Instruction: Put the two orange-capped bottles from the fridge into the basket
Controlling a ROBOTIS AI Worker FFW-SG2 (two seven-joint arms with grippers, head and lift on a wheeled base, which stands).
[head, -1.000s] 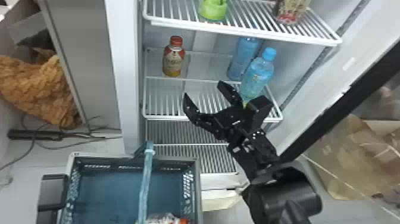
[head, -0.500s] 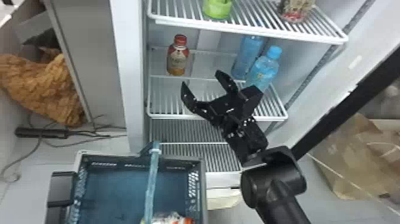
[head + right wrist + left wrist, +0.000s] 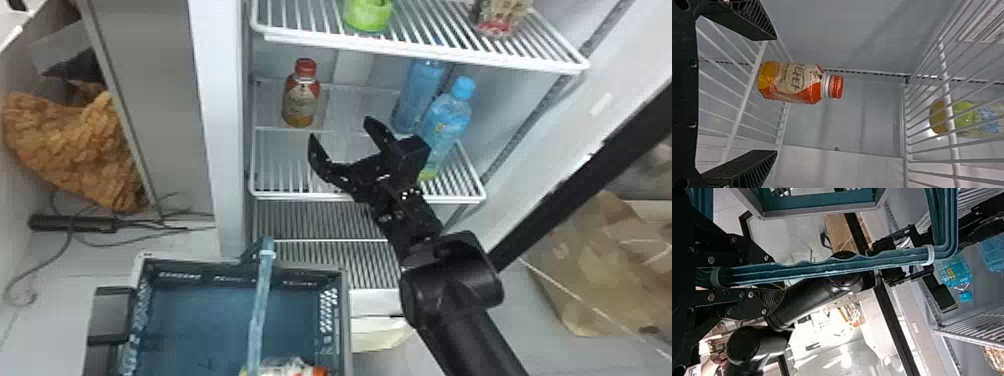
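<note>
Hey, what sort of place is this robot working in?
Probably a shop or a mock-up of one: an open fridge with wire shelves, drink bottles such as the orange-capped one, and a shopping basket in front.

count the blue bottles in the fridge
2, on one shelf: the nearer bottle stands partly behind the right hand, the farther bottle behind and left of it. More could be hidden.
</note>
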